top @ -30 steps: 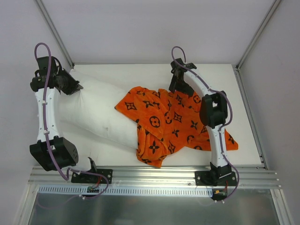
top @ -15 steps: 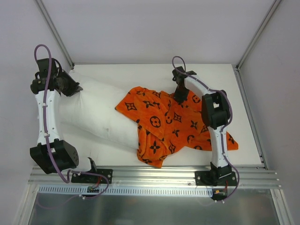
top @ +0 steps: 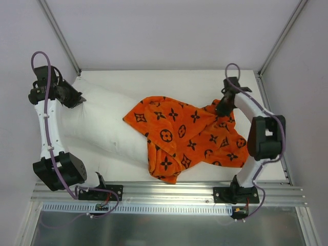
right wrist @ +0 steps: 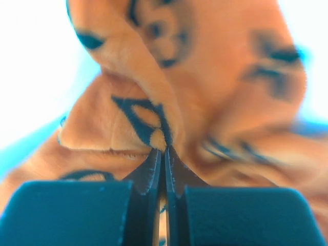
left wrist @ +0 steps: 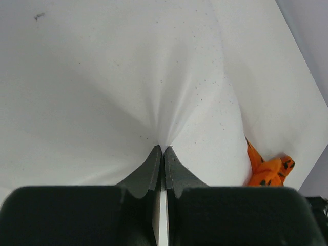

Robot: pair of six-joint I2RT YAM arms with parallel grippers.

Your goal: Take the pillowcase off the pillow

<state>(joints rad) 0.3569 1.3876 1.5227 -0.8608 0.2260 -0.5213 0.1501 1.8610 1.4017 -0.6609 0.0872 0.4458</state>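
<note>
The white pillow (top: pixel 105 123) lies slantwise on the left half of the table. The orange pillowcase (top: pixel 184 136) with black motifs still covers the pillow's right end and spreads crumpled to the right. My left gripper (top: pixel 79 98) is shut on the pillow's far left corner; the left wrist view shows white fabric (left wrist: pixel 169 102) puckered into my left gripper (left wrist: pixel 162 148). My right gripper (top: pixel 221 110) is shut on the pillowcase's far right edge, where orange fabric (right wrist: pixel 154 118) is pinched at my right gripper (right wrist: pixel 163 151).
The white table top (top: pixel 154 82) ends at walls on the left, back and right, with slanted metal posts (top: pixel 279 38) at the rear corners. A metal rail (top: pixel 169 192) with both arm bases runs along the near edge.
The right gripper closed on the pillowcase's edge and moved right, stretching the orange fabric that way. The left arm shifted slightly left, still holding the pillow.
</note>
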